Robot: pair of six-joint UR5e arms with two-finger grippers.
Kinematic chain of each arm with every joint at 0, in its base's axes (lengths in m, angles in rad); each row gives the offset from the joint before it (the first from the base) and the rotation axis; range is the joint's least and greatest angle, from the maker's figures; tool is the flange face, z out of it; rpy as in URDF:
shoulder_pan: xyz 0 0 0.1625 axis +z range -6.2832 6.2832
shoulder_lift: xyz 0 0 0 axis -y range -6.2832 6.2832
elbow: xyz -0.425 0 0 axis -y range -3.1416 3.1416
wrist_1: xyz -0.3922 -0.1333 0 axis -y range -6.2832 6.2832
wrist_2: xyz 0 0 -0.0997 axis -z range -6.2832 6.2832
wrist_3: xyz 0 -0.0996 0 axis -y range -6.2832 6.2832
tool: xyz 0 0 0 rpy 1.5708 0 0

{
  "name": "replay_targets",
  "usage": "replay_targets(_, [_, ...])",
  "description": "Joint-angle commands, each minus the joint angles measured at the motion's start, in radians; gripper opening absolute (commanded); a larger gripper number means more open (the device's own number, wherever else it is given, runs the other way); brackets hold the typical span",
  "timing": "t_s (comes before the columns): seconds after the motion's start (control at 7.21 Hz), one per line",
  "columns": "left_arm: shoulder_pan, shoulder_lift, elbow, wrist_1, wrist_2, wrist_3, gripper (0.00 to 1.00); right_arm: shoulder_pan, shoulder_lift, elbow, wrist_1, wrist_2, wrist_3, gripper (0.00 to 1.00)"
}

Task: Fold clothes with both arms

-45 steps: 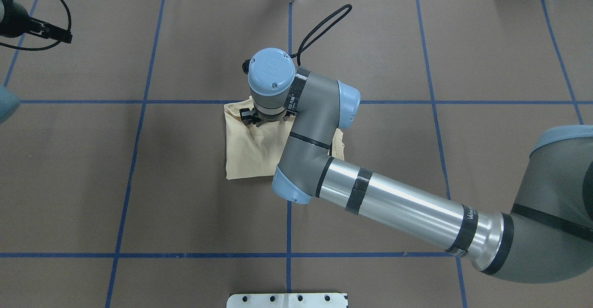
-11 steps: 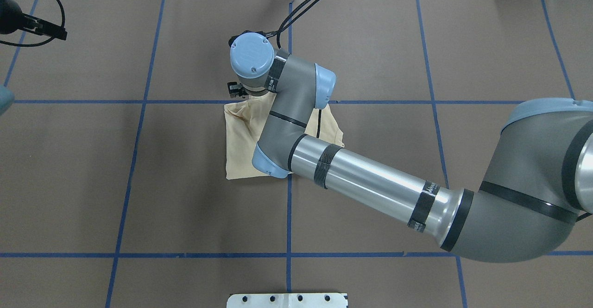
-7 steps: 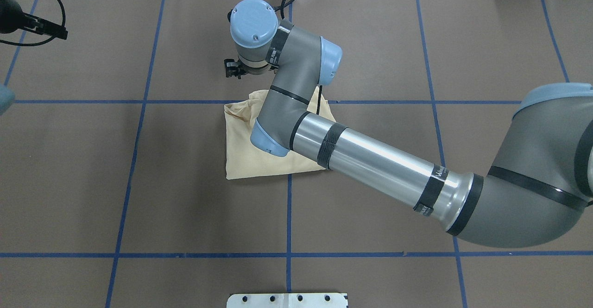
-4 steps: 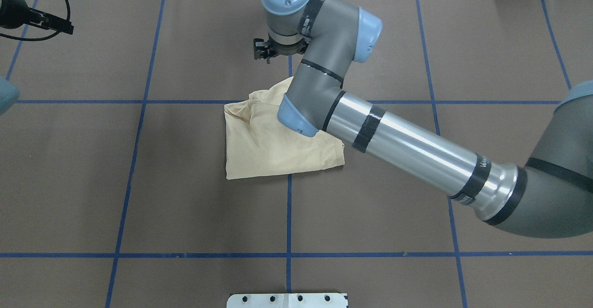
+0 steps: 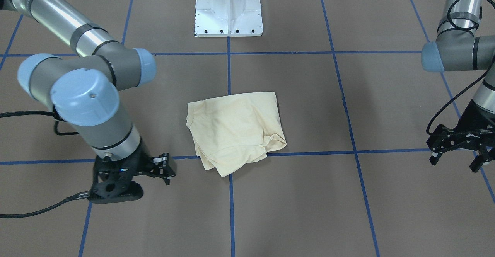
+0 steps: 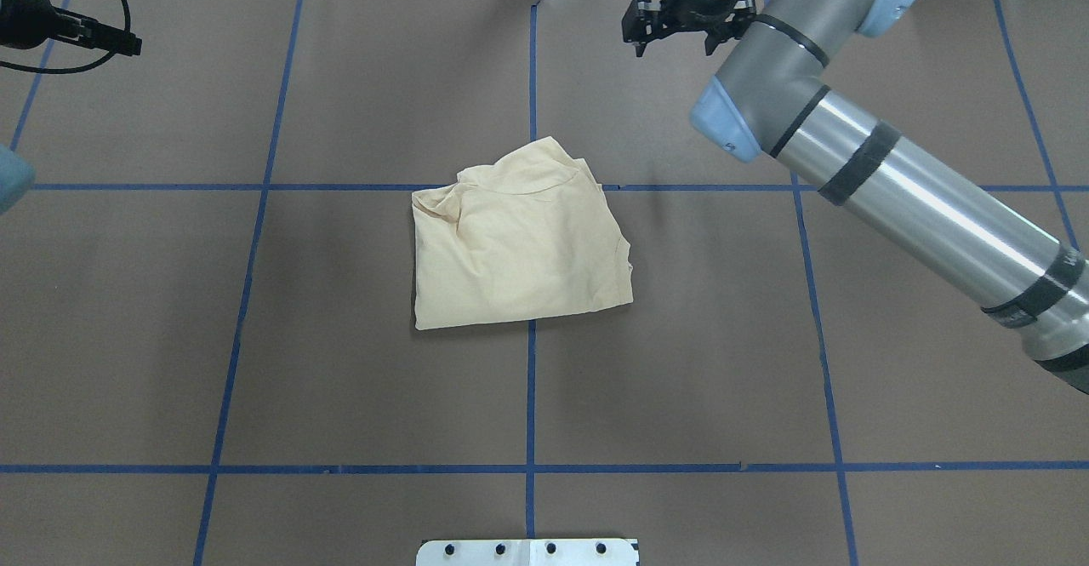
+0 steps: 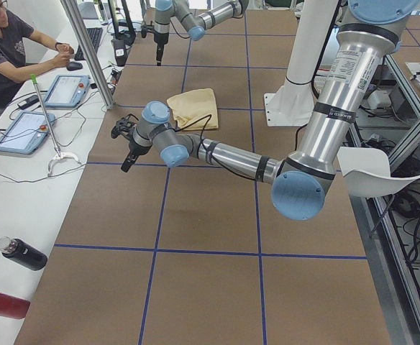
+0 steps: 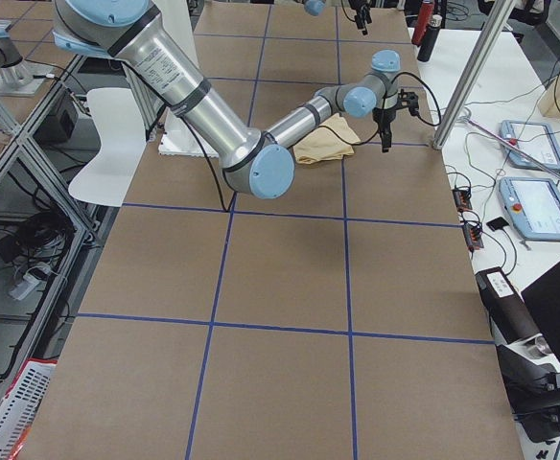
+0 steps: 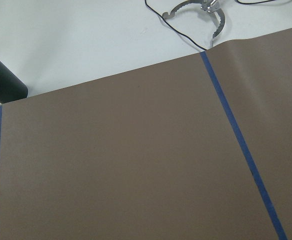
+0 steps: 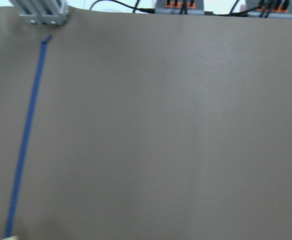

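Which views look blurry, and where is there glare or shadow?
Right wrist view: soft, the blue tape line smeared. Left wrist view: sharp. Overhead view: even light, glare along the right arm's silver tube, a faint shadow beside the shirt.

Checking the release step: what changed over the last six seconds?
The right hand came off the shirt at its far edge and swung away to the far right, open and empty. That edge now bulges further past the blue line. The left hand stayed parked.
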State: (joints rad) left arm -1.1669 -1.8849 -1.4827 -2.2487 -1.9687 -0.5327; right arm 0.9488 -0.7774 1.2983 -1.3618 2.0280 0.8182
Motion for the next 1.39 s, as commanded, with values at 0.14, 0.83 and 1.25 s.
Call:
replay_targets(0.14, [-0.002, 0.024, 0.012, -0.002, -0.005, 0.011, 0.99, 0.105, -0.205, 0.021, 0.085, 0.009, -0.080, 1.00])
replay_targets(0.83, [-0.185, 0.110, -0.004, 0.114, -0.114, 0.337, 0.99, 0.383, -0.393, 0.048, 0.047, 0.173, -0.420, 1.00])
replay_targets(1.25, [-0.370, 0.101, 0.002, 0.428, -0.124, 0.624, 0.99, 0.575, -0.537, 0.059, -0.043, 0.278, -0.816, 1.00])
